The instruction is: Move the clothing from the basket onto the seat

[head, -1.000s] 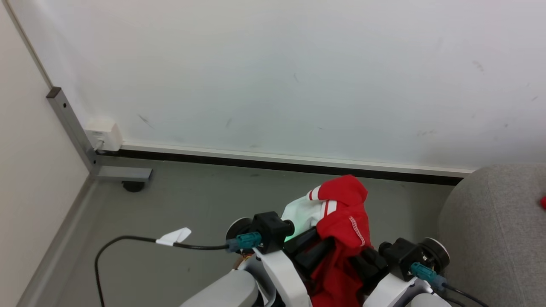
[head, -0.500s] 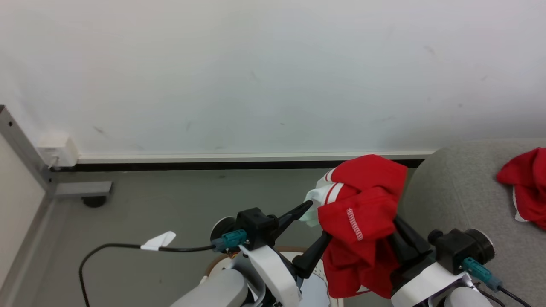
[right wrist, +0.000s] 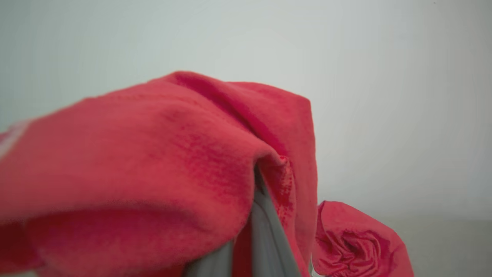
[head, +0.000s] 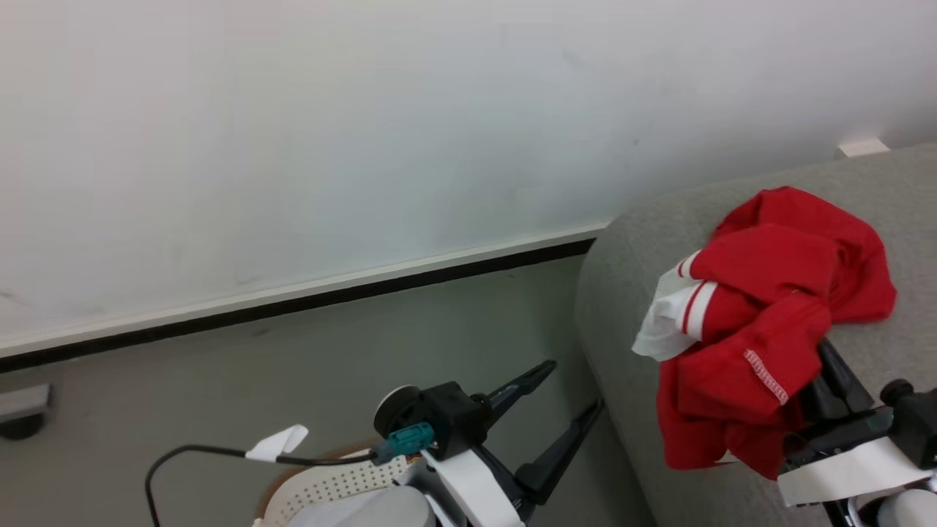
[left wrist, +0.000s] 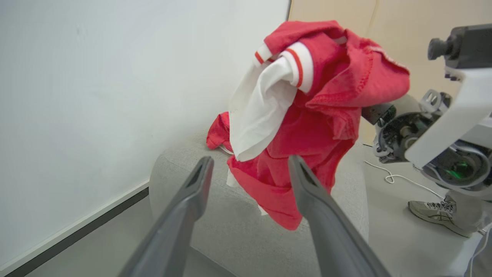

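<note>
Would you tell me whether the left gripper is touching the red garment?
Apart. Head view: the open left gripper stands clear, with grey sofa showing between it and the garment.

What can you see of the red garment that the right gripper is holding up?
The red garment is soft, bright red fabric with a white panel, a red-striped white cuff and a line of white stitching. Bunched in folds, it drapes over the right gripper, shut on it, above the grey seat near its end. Whether it touches the seat cannot be told. The open left gripper is apart from it.
</note>
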You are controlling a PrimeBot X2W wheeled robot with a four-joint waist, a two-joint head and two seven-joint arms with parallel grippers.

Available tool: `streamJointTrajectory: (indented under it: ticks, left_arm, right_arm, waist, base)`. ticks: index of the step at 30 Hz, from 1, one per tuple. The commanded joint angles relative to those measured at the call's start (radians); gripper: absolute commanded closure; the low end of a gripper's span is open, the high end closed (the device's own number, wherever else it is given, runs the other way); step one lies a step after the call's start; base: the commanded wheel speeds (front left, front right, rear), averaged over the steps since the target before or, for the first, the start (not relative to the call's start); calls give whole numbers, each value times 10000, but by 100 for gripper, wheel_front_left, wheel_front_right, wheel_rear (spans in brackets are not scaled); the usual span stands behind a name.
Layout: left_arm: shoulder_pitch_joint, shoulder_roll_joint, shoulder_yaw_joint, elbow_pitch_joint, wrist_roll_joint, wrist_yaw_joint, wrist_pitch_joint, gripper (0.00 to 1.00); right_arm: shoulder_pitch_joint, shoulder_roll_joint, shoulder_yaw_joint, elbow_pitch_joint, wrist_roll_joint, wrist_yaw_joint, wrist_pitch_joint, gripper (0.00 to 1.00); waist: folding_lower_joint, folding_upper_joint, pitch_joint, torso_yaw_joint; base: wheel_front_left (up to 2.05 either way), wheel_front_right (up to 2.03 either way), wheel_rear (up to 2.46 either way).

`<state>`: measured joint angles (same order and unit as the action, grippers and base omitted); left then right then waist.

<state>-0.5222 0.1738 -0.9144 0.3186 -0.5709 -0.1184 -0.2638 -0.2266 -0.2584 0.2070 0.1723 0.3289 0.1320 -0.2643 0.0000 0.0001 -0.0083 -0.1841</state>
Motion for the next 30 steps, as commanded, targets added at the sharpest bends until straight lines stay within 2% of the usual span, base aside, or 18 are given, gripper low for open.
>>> streamJointTrajectory:
  ticks: [1,9,15,17,21,27,30]
  left_arm:
    - [179,13,60,-64,178,-46,-8,0]
    - [411,-105,373,-214,512,-99,-8,0]
    - [461,-136,474,-263,708,-121,-9,0]
    - [352,-89,473,-308,771,-118,-9,0]
    - [22,200,330,-507,809,-123,-9,0]
    - [-834,983,131,-1018,888,-124,0,0]
    - [-1290,1502,182,-1355,933,-124,30,0]
  right_arm:
    - [233,-106,-222,-158,-127,-24,-2,100]
    - [817,-434,-988,-636,-386,-24,-2,100]
    - [664,-651,-1211,-767,-101,-24,-2,100]
    - [380,-967,-1378,-659,-15,-26,-2,100]
    - [-404,-1520,-1603,-188,302,-26,71,100]
    - [-2196,-2254,-2055,823,886,-24,405,100]
    - [-3196,-2538,-2419,1333,795,-24,613,100]
  waist:
    - [0,-1,56,-561]
    - [0,-1,172,-1398]
    - [0,-1,300,-1630]
    - [0,-1,452,-1637]
    - [0,-1,1079,-1429]
    - [0,-1,3067,-699]
    - [0,-1,4140,-340]
  base:
    - [0,0,0]
    - [0,0,0]
    - [0,0,0]
    - [0,0,0]
    - [0,0,0]
    - [0,0,0]
    - [0,0,0]
